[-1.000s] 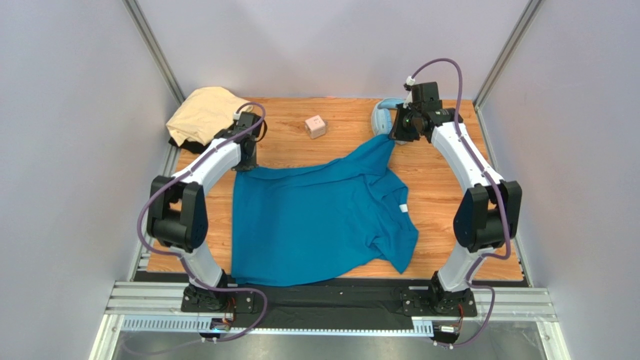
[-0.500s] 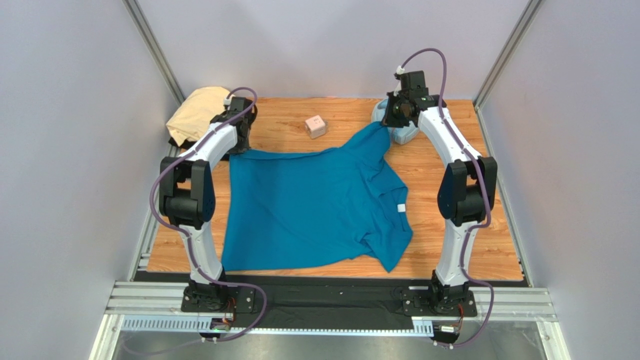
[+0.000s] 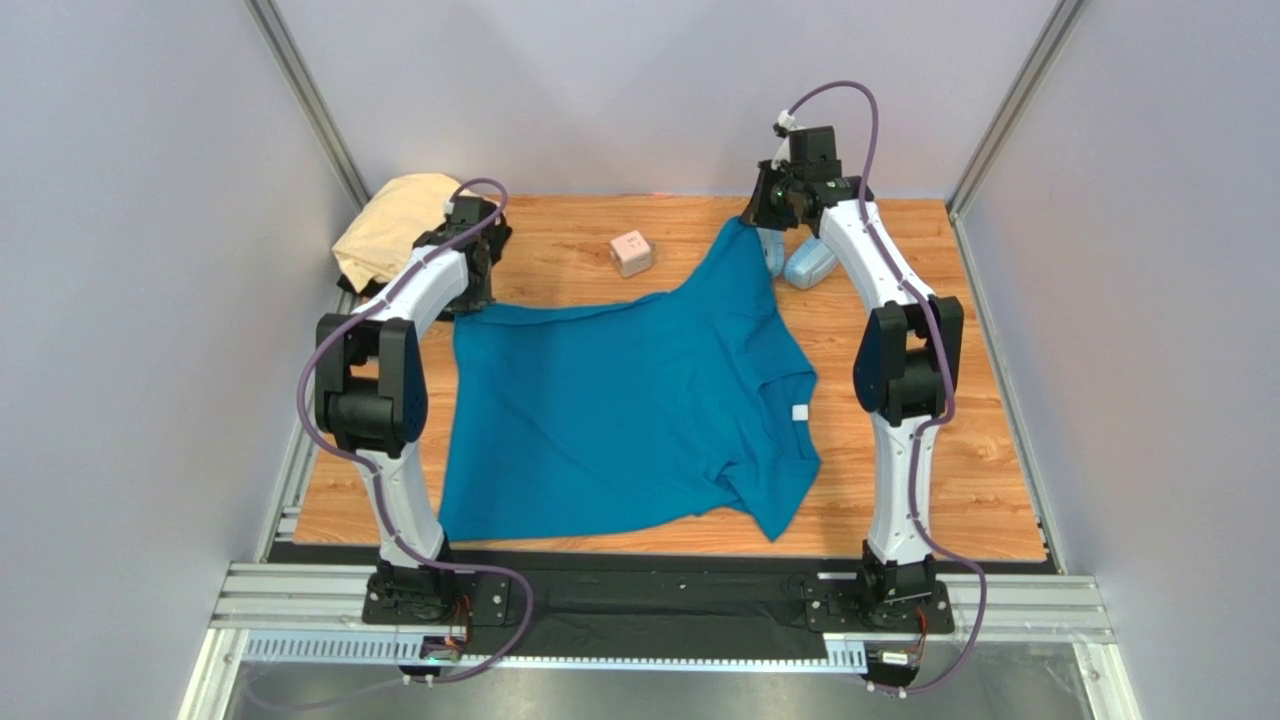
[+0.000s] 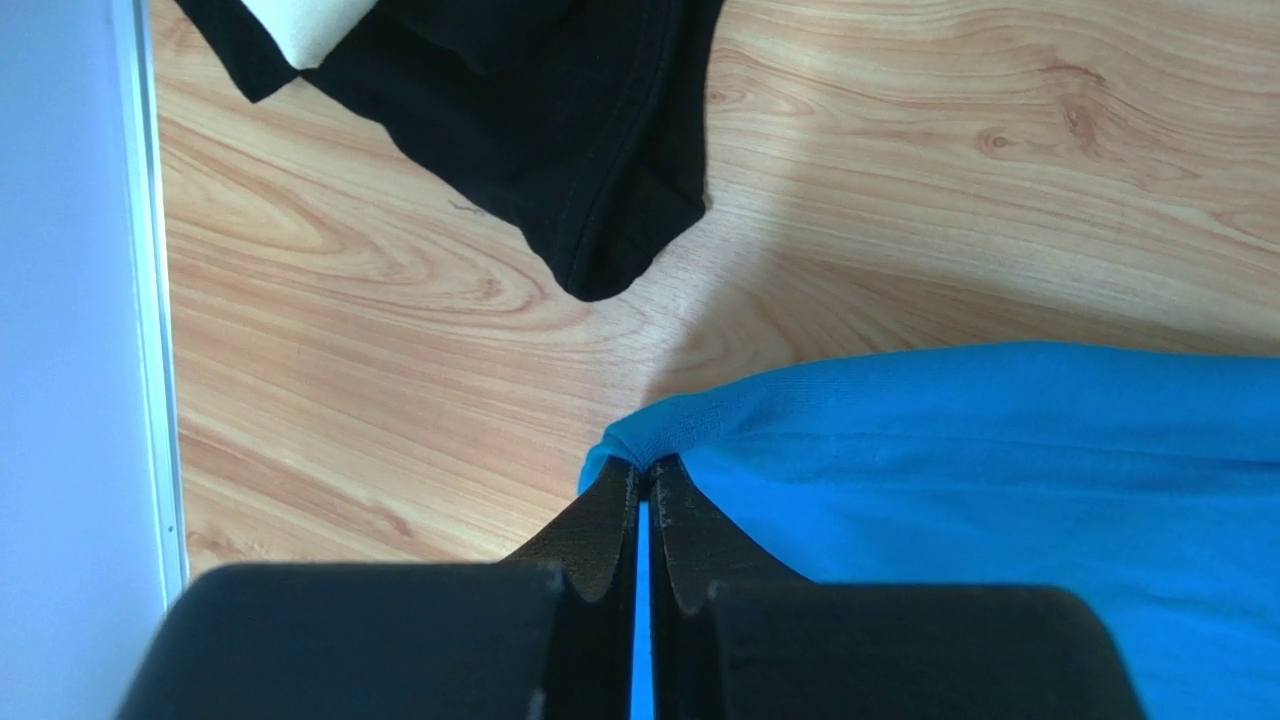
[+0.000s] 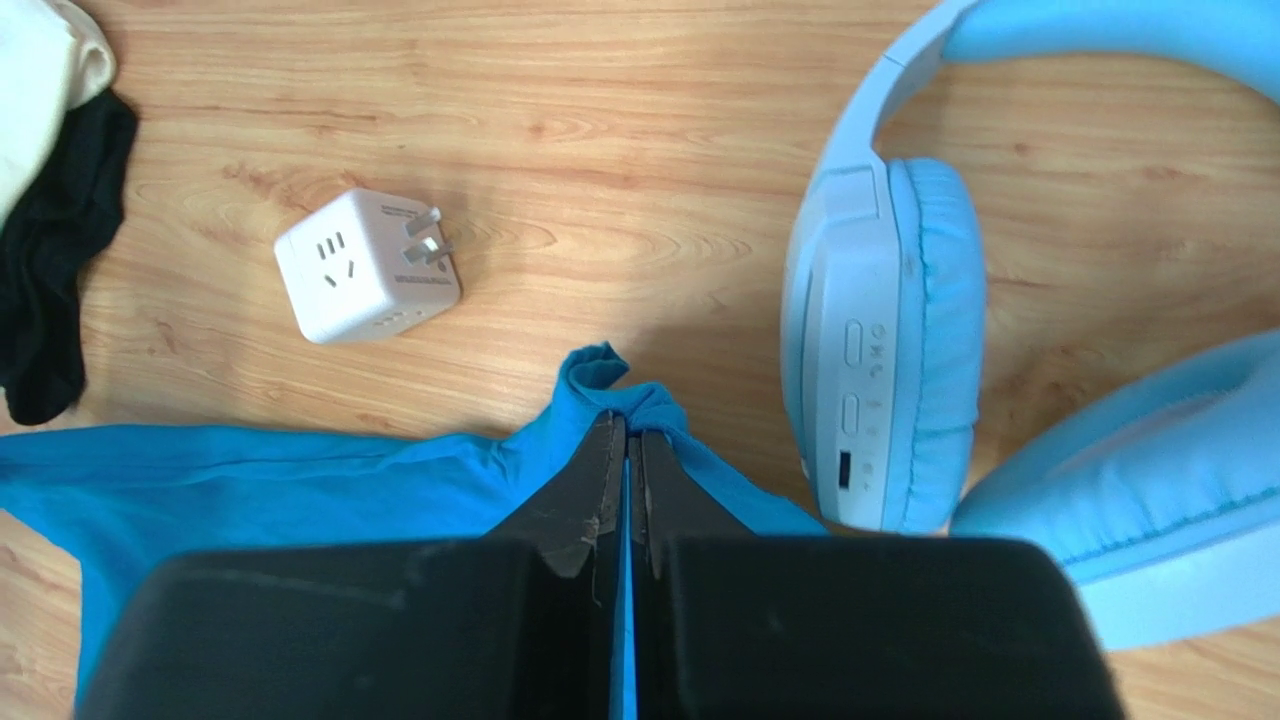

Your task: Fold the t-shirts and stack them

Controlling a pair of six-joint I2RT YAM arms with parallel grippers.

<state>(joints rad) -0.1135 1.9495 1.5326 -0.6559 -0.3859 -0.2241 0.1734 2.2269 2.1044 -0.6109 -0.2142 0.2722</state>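
The teal-blue t-shirt [image 3: 631,398] lies spread over the middle of the table, its small white tag [image 3: 801,414] at the right. My left gripper [image 3: 469,285] is shut on its far left corner [image 4: 661,435]. My right gripper [image 3: 751,225] is shut on its far right corner [image 5: 624,405], pulled toward the back edge. The pale tan t-shirt [image 3: 394,218] lies bunched at the back left, over the black t-shirt [image 4: 556,135], whose edge [image 5: 53,255] also shows in the right wrist view.
Light-blue headphones [image 3: 804,263] lie just right of my right gripper, close in the right wrist view [image 5: 902,330]. A small pale cube plug [image 3: 633,251] sits at the back middle, also in the right wrist view [image 5: 368,263]. Grey walls enclose the table on three sides.
Both grippers have moved toward the back of the table, dragging the teal-blue shirt's far corners with them. The shirt has slid away from the near edge and lies flatter.
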